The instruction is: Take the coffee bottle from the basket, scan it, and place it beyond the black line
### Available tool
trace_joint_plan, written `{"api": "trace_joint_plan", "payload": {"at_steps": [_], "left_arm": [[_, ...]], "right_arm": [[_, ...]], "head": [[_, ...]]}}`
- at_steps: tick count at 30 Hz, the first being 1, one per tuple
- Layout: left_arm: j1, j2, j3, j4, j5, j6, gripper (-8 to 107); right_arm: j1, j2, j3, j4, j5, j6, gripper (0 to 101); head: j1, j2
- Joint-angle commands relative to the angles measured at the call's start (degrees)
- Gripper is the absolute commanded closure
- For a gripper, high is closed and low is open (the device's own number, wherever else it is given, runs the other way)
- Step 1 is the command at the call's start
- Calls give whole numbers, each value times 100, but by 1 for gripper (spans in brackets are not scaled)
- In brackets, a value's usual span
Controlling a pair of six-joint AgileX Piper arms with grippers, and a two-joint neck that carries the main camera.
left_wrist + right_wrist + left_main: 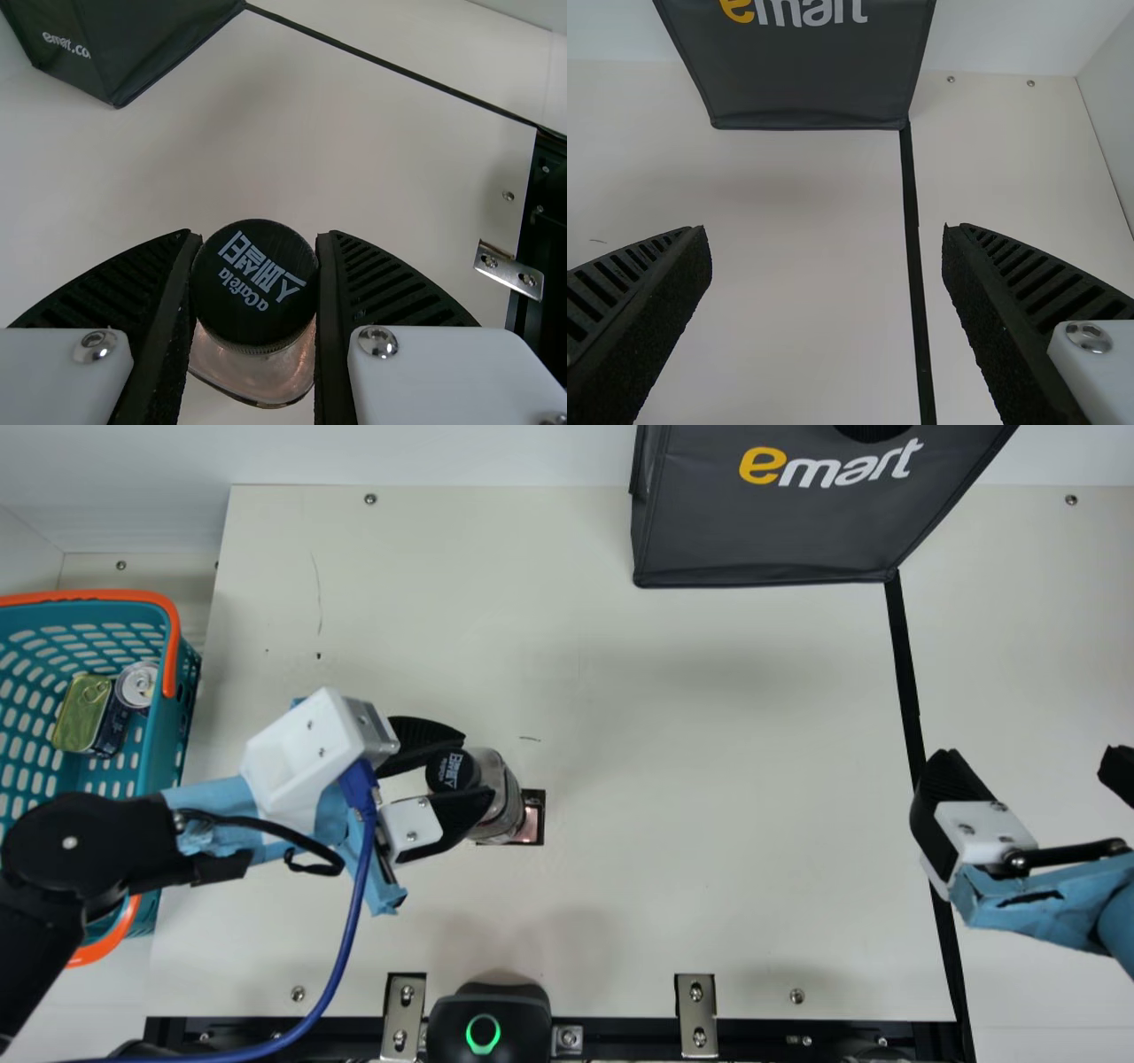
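My left gripper (454,769) is shut on the coffee bottle (503,793), a clear bottle with a black cap, held over the small dark-framed scanner window (534,817) left of the table's middle. In the left wrist view the bottle's black cap (255,283) sits between both fingers of my left gripper (255,266). My right gripper (1032,766) stands open with nothing between its fingers, over the black line (905,664) at the right. In the right wrist view the fingers of my right gripper (827,243) are wide apart, the black line (913,239) running between them.
A teal basket (166,735) with orange handles stands at the far left, holding several cans (84,713). A dark grey bag (762,522) stands at the back beside the black line's end. A black device with a green ring (487,1027) sits at the front edge.
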Motion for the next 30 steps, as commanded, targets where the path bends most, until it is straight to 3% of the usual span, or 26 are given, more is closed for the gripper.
{"api": "trace_joint_plan", "payload": {"at_steps": [1,30], "left_arm": [[0,6,12,-35,53,92,89],[-136,-162,185,-50,261,245,89]], "right_arm": [[0,0,0,0,0,0,10],[0,0,0,0,0,0,10]], "head": [[-157,9],[-157,9]]}}
